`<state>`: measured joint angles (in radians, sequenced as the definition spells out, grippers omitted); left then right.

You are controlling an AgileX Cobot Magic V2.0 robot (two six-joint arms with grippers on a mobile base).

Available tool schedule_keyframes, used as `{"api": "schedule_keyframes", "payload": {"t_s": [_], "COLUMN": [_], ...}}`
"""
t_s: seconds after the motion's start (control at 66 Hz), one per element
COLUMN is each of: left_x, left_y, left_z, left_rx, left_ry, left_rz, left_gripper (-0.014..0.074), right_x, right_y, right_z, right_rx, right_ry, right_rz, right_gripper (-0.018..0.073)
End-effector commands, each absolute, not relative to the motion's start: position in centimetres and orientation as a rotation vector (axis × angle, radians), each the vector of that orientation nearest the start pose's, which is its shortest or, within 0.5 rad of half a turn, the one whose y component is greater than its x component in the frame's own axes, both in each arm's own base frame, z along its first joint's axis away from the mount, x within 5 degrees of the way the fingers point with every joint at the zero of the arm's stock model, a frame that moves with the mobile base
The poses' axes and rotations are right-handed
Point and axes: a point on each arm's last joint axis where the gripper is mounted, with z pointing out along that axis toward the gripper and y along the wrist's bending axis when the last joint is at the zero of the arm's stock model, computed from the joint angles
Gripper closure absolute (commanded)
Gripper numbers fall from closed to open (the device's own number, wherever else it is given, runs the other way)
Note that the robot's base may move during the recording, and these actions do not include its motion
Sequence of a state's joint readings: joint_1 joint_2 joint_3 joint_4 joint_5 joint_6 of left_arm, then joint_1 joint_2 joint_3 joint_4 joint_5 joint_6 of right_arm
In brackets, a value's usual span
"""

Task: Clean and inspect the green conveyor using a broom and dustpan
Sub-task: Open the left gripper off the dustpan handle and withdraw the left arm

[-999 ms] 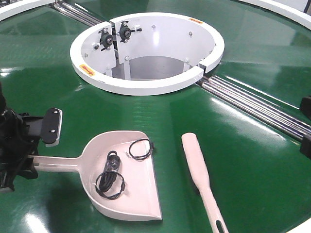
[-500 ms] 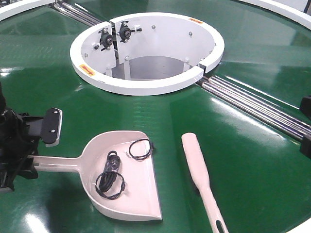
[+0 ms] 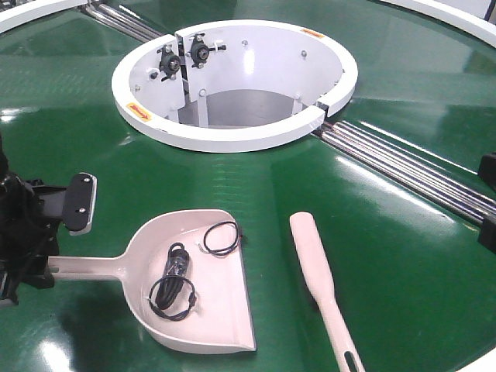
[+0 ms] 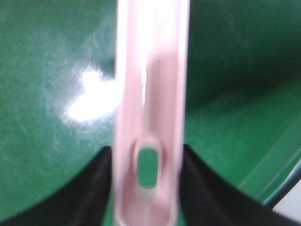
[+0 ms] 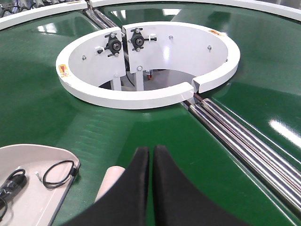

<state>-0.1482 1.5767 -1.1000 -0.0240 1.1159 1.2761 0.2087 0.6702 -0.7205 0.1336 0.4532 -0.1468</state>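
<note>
The pale pink-beige dustpan (image 3: pixel 221 302) sits on the green conveyor (image 3: pixel 387 256) at the front left, with black cable coils (image 3: pixel 221 236) lying in it. My left gripper (image 3: pixel 46 267) is shut on the end of the dustpan's handle. In the left wrist view the slotted handle (image 4: pixel 150 117) sits between the two black fingers of the left gripper (image 4: pixel 148 188). The broom (image 3: pixel 318 279) lies loose on the belt to the right of the pan. My right gripper (image 5: pixel 150 155) is shut and empty, off to the right of the broom.
The white ring hub (image 3: pixel 232 139) stands at the middle back. Steel rollers (image 3: pixel 411 170) cross the belt from the hub to the right edge. Dark arm parts (image 3: pixel 488 174) show at the right edge. The pan's corner (image 5: pixel 37 207) shows in the right wrist view.
The dustpan has slid a little to the left and toward the front, drawn by my left gripper. The broom and the right gripper have not moved.
</note>
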Motion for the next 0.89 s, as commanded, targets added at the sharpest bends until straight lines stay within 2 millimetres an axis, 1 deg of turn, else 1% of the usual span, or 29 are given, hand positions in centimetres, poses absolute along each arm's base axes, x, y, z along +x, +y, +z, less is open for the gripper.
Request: {"api": "schedule_keyframes", "payload": {"t_s": [0.0,0.106,0.182,0.303,0.379,0.424,0.5,0.621,0.712,0.772,0.878], "left_x": [28.0,27.9,27.7,27.0,26.4,26.0,25.0,23.6,22.3,21.5,20.0], "left_y": [-4.6,-4.4,-4.3,-4.2,-4.1,-4.0,-3.9,-3.7,-3.5,-3.3,-3.1], "left_z": [26.2,26.9,27.3,28.6,29.9,30.6,32.5,35.6,38.0,39.4,41.6], "left_rx": [1.916,1.843,1.796,1.706,1.613,1.521,1.340,1.085,0.913,0.800,0.655], "left_ry": [2.302,2.326,2.339,2.344,2.340,2.356,2.342,2.226,2.112,2.048,1.919], "left_rz": [0.087,0.134,0.153,0.178,0.202,0.209,0.229,0.260,0.264,0.247,0.222], "left_gripper": [0.0108,0.0004,-0.0029,-0.0026,-0.0014,-0.0004,0.0023,0.0082,0.0161,0.0238,0.0434], "right_x": [13.1,13.1,13.1,13.1,13.1,13.1,13.1,13.1,13.1,13.0,12.5], "right_y": [3.2,3.2,3.2,3.2,3.2,3.2,3.2,3.2,3.2,3.2,3.0], "right_z": [37.3,37.3,37.3,37.3,37.3,37.4,37.4,37.4,37.4,37.6,38.1], "right_rx": [-0.242,-0.243,-0.243,-0.243,-0.244,-0.242,-0.239,-0.239,-0.239,-0.237,-0.229], "right_ry": [1.764,1.766,1.768,1.767,1.763,1.756,1.750,1.751,1.751,1.739,1.683], "right_rz": [0.175,0.175,0.176,0.176,0.173,0.172,0.174,0.174,0.175,0.174,0.171], "right_gripper": [0.0569,0.0569,0.0569,0.0569,0.0569,0.0569,0.0569,0.0568,0.0566,0.0564,0.0564]}}
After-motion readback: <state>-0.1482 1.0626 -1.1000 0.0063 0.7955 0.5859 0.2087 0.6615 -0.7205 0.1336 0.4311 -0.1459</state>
